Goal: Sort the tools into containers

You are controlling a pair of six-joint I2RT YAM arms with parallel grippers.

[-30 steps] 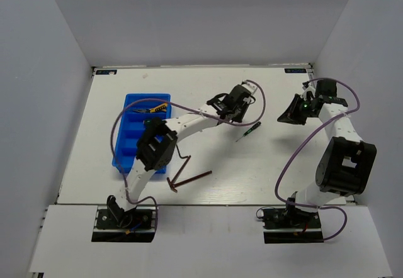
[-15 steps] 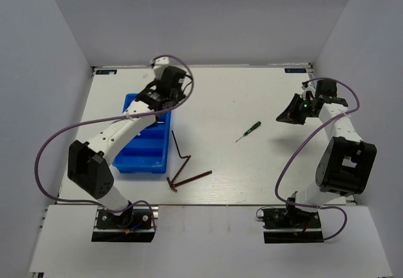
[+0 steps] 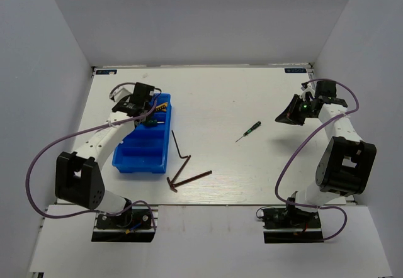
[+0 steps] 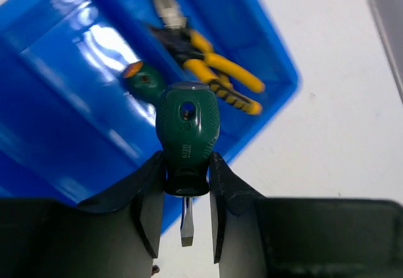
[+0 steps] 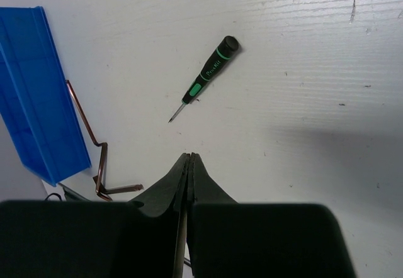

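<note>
My left gripper (image 3: 142, 111) hangs over the far end of the blue bin (image 3: 135, 162). In the left wrist view it (image 4: 186, 165) is shut on a stubby green screwdriver (image 4: 187, 130), blade pointing back at the camera. Below it in the bin (image 4: 56, 133) lie yellow-and-black pliers (image 4: 217, 80) and a second green screwdriver handle (image 4: 140, 78). A thin green-and-black screwdriver (image 3: 248, 131) lies on the table, also in the right wrist view (image 5: 208, 75). Three brown hex keys (image 3: 184, 166) lie right of the bin. My right gripper (image 5: 190, 157) is shut and empty, held above the table at the far right (image 3: 289, 112).
White walls close in the table on the left, back and right. The bin's near corner (image 5: 38, 95) and the hex keys (image 5: 94, 144) show in the right wrist view. Both arms' purple cables loop above the table.
My left arm has swung from the table's middle across to the left and now sits over the bin's far end. The right arm has not moved.
</note>
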